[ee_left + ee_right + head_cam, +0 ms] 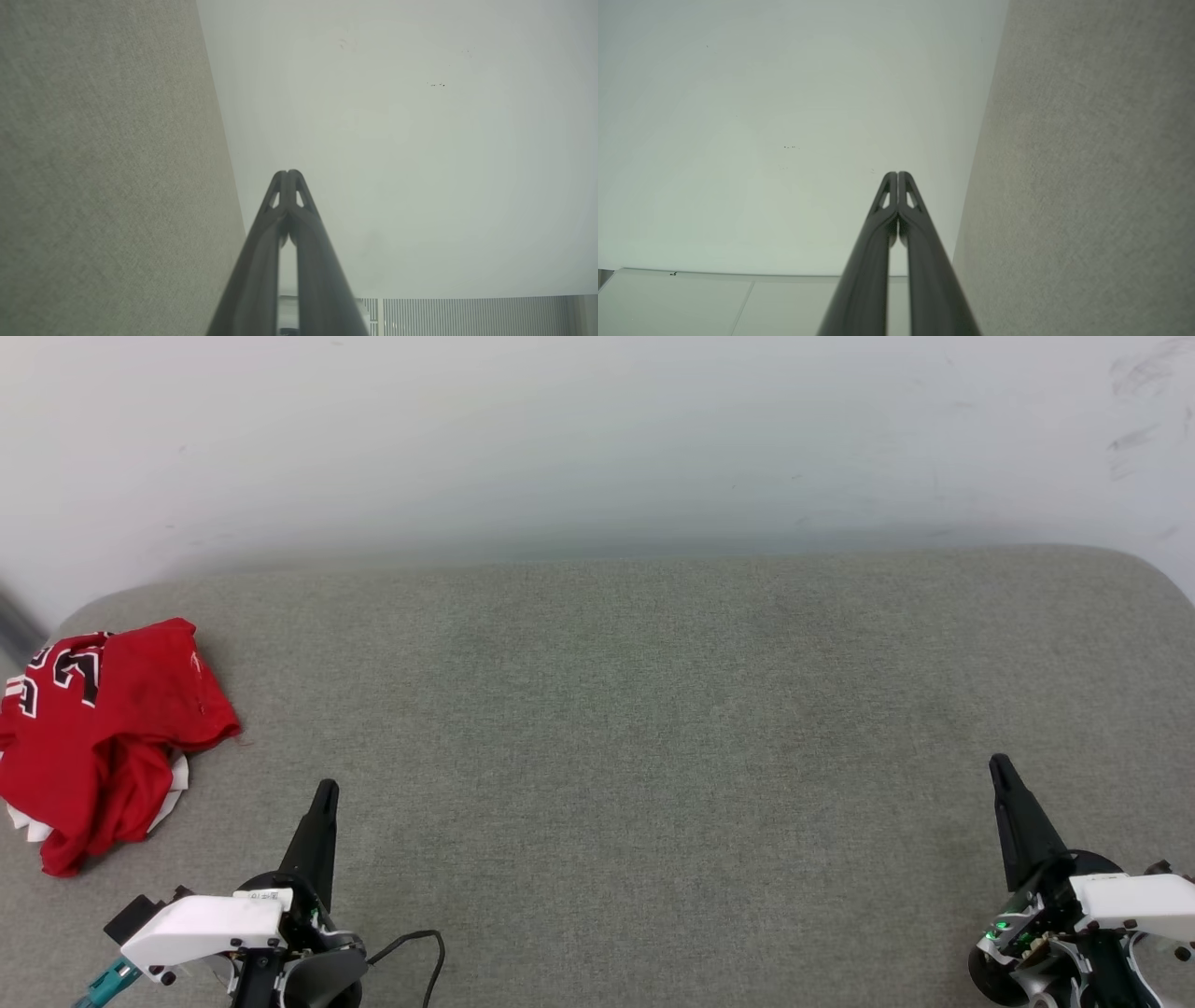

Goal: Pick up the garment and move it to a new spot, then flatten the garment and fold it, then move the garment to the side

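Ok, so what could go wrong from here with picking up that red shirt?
The garment lies bunched near the left edge of the grey surface, so a clumsy pull might drag it off. As it is crumpled, a pinch may catch several layers. The left gripper is shut and must open first.

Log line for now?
garment: bunched, left edge of surface | left hand: shut, empty | right hand: shut, empty | pickup: not begun
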`<state>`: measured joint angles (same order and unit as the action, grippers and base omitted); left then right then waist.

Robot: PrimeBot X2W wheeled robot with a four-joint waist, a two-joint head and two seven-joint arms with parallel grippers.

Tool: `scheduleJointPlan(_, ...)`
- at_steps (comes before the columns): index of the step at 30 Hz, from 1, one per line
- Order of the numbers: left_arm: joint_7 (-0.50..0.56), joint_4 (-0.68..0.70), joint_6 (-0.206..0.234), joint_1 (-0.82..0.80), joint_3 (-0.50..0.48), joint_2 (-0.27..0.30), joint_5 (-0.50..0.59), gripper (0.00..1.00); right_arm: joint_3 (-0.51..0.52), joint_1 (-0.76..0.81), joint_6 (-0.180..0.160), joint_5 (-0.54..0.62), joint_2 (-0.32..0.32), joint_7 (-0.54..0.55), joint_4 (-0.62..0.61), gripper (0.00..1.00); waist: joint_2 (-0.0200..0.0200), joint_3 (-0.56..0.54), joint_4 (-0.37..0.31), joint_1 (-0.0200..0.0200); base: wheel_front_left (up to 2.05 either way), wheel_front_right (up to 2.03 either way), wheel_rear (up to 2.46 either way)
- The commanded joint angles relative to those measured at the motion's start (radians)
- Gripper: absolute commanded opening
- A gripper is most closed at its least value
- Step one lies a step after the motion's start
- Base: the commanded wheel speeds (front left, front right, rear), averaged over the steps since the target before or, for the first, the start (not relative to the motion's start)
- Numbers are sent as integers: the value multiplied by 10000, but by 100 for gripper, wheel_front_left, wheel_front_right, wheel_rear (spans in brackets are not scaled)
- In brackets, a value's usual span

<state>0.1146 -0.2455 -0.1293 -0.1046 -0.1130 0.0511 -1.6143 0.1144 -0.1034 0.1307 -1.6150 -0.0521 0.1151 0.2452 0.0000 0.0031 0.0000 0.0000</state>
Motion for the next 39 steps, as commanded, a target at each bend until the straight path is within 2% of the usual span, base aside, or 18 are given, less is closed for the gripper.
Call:
scheduleJointPlan(1, 18, -9, -26, -83, -19, -9, 32, 0, -4, -99, 0, 42, 41, 7, 7, 0, 0, 0, 0, 0, 0, 0, 0)
scheduleJointPlan(31, 16, -9, -26, -83, -17, -9, 30, 0, -5, -99, 0, 42, 42, 6, 7, 0, 0, 0, 0, 0, 0, 0, 0)
scheduleJointPlan(32, -3, -8, 2, 1, 2, 0, 2, 100, -1, 1, 0, 1, 0, -2, 6, 100, 0, 0, 0, 0, 0, 0, 0)
scheduleJointPlan(39, -190, -230, 5, 353, 103, -44, 82, 100, -152, 330, -2, 67, 4, -174, 222, 100, 0, 8, -2, 0, 0, 0, 0)
